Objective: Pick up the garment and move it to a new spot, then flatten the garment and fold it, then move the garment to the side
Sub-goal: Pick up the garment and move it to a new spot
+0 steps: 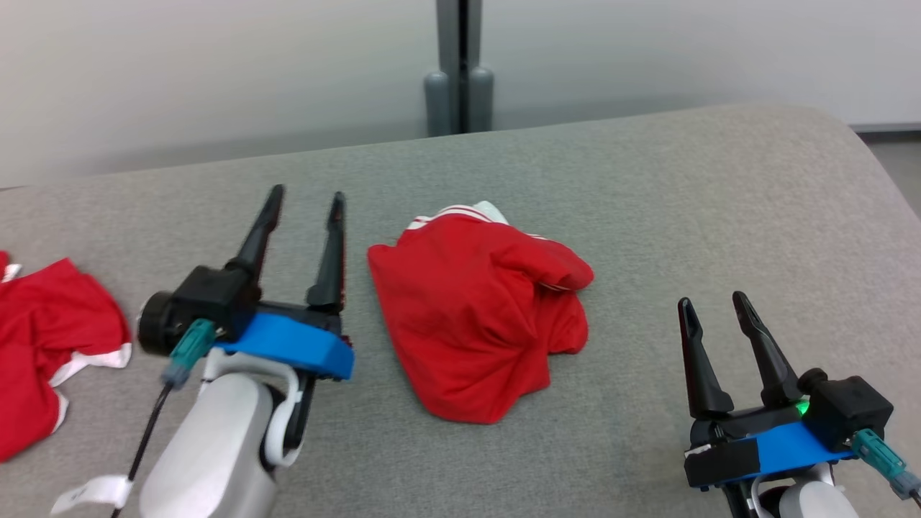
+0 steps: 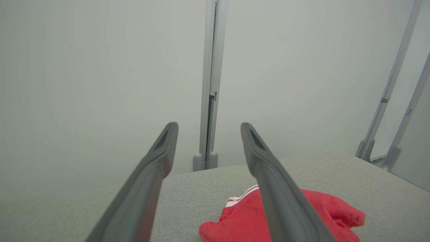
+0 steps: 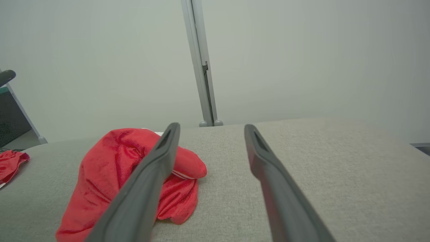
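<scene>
A red garment point(image 1: 475, 309) with white striped trim lies crumpled in a heap on the middle of the grey table point(image 1: 647, 201). Just left of the heap my left gripper point(image 1: 306, 198) hovers with its jaws open and nothing between them. The left wrist view shows the garment point(image 2: 322, 208) low and to the right, behind the right finger point(image 2: 278, 188). At the lower right my right gripper point(image 1: 714, 301) is open and empty, well clear of the cloth. From the right wrist, the garment point(image 3: 107, 168) lies to the left, partly behind the left finger point(image 3: 151, 174).
Another red and white garment point(image 1: 43, 338) lies at the table's left edge; its edge shows as a second red cloth point(image 3: 10, 161) in the right wrist view. A grey post point(image 1: 458, 72) stands against the pale wall behind the table. The table's rounded right corner point(image 1: 856, 144) falls off to the floor.
</scene>
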Robot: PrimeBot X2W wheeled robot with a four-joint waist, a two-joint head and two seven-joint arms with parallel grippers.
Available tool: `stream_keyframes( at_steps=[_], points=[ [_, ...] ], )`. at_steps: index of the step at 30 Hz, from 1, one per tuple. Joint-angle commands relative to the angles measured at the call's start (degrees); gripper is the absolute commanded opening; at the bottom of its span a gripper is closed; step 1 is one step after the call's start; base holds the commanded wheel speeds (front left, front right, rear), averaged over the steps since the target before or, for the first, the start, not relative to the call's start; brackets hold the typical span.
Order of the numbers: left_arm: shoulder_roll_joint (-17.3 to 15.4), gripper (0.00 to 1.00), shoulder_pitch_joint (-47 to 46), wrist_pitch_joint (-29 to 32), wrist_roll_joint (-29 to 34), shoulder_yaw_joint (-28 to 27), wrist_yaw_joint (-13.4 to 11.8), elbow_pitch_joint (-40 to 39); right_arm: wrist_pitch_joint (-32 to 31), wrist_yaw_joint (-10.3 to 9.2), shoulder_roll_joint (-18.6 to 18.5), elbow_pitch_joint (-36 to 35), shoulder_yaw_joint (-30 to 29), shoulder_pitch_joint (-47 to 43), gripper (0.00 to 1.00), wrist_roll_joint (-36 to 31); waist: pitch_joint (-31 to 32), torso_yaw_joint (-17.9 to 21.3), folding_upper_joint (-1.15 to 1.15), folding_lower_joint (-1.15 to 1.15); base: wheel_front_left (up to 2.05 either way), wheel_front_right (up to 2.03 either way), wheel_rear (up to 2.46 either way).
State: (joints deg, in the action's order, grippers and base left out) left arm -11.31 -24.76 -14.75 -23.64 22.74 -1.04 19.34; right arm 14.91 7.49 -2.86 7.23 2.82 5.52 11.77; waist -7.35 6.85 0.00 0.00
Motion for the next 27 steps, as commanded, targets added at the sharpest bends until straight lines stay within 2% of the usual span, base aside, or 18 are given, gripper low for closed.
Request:
stream_keyframes(
  at_steps=[1,9,19,27],
  points=[
    [-0.9,1.0,1.5,-0.3,0.4,-1.1,-0.8,-1.4,-0.2,0.01,-0.1,-0.3,-0.2,-0.4,1.0,-0.5,0.2,-1.0,0.0,0.0,0.0,0.0,0.0],
    [-3.6,1.0,9.4,-0.5,1.1,-5.7,-3.5,-7.3,-1.4,0.01,-0.1,-0.7,-1.7,-1.8,1.0,-1.1,2.5,-5.3,0.0,0.0,0.0,0.0,0.0],
    [-4.4,1.0,16.6,-0.5,1.6,-8.0,-4.2,-9.3,-2.5,0.01,-0.1,-0.9,-3.4,-4.0,1.0,-1.4,5.0,-8.6,0.0,0.0,0.0,0.0,0.0],
    [-4.9,1.0,20.6,-0.5,2.6,-9.4,-4.7,-10.3,-3.5,0.01,-0.1,-1.2,-3.6,-5.0,1.0,-1.5,5.9,-9.2,0.0,0.0,0.0,0.0,0.0]
  ],
)
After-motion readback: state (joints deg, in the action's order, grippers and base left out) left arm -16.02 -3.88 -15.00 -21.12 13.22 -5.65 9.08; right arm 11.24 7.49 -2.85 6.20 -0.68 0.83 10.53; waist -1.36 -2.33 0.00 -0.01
